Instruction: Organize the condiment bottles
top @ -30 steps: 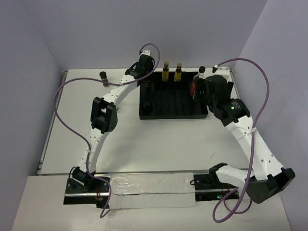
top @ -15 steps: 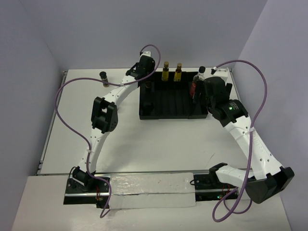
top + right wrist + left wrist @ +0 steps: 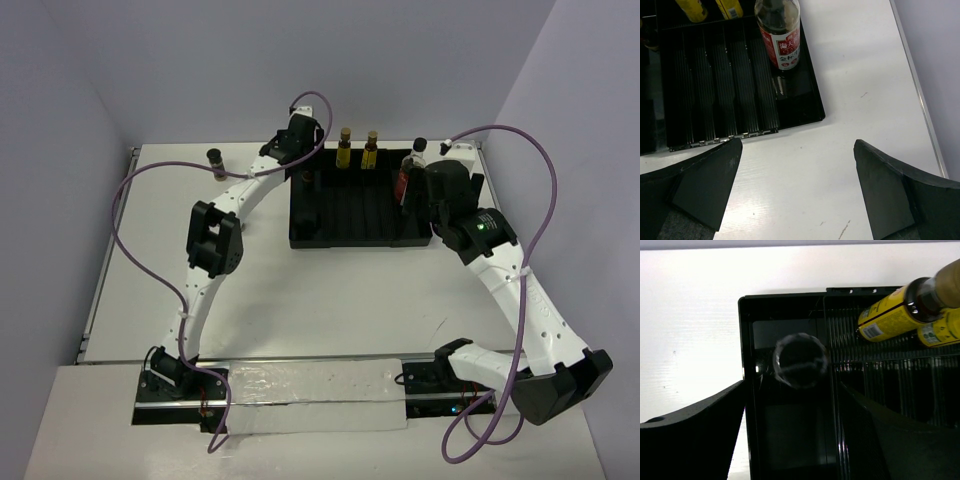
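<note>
Presently I find my left gripper [image 3: 791,390] spread astride a dark-lidded bottle [image 3: 800,360], seemingly untouching, beside the tray [image 3: 743,340] wall, and my right gripper [image 3: 796,145] splayed over the table [image 3: 865,75] off its corner.

A white counter [image 3: 330,300] is enclosed by pale lavender walls [image 3: 200,60] at nine, twelve and three o'clock, evenly lit.

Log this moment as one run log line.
left gripper: open, jaws clear of dark bottle in left compartment of tray | right gripper: open, empty, over table | outside tray: two brown bottles
</note>
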You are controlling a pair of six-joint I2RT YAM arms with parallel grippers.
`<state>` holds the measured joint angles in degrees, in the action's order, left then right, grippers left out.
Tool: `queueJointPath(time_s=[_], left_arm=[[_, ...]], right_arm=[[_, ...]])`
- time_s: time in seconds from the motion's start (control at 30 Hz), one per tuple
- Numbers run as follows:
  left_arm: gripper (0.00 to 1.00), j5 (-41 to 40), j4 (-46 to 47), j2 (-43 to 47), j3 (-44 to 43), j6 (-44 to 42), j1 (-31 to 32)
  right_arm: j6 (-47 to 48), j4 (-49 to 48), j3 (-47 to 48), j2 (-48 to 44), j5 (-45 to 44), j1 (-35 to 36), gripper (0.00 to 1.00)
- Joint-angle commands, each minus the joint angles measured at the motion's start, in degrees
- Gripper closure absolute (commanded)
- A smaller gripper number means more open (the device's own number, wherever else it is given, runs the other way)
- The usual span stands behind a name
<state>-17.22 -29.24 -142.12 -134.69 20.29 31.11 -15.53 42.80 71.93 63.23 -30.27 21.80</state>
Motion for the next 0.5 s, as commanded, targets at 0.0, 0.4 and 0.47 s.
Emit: queueJointPath(time_s=[0.0,0.4,0.47], left_arm=[[0.19,1.31,0.97,11.32,0.66,0.16,0.65],[0.15,-13.88,-7.43,32.01,25.97,5.81,0.53],[0.1,-17.97,-11.47,33.71,30.85,9.82,0.21]], right_arm=[[0.06,-0.61,1.51,-1.27,-0.02,-0.36,0.0],[0.06,-2.11,0.19,-0.64,3.81,-0.43,0.0],[0.06,-3.24,-0.73,-0.14,5.38,-0.43,0.0]])
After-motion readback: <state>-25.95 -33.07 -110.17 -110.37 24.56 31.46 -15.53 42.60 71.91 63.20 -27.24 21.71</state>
